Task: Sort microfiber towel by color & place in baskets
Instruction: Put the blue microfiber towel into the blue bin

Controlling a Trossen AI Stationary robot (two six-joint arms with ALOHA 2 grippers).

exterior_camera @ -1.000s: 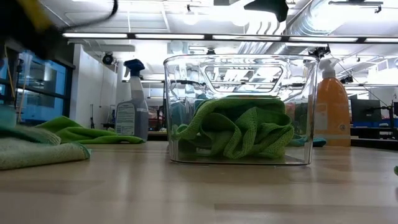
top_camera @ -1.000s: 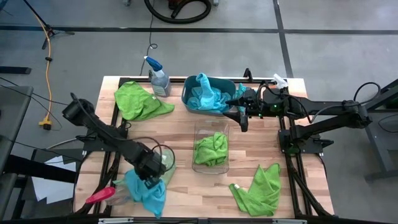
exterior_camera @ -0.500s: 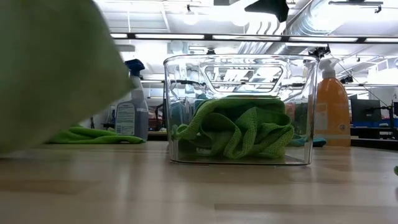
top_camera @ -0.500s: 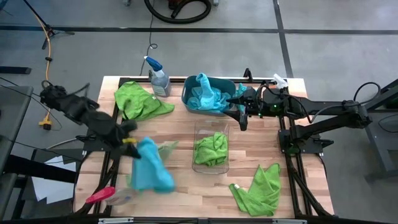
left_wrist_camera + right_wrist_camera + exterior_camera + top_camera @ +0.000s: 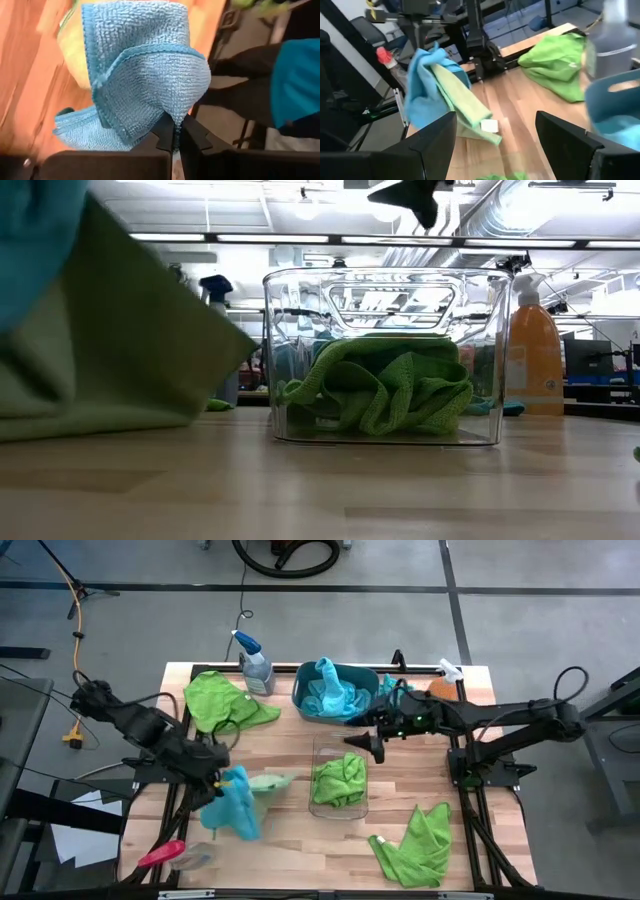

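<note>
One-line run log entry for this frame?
left tool: shut on blue towel, lifted | right tool: open, above clear bin | teal tub: holds blue towels

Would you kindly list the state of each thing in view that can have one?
left gripper: shut on the blue towel
blue towel: lifted, hanging, a pale green cloth trailing beside it
right gripper: open, empty, above the clear bin's far end
clear bin: upright, holds a green towel
teal tub: upright, holds blue towels
spray bottle: upright
</note>
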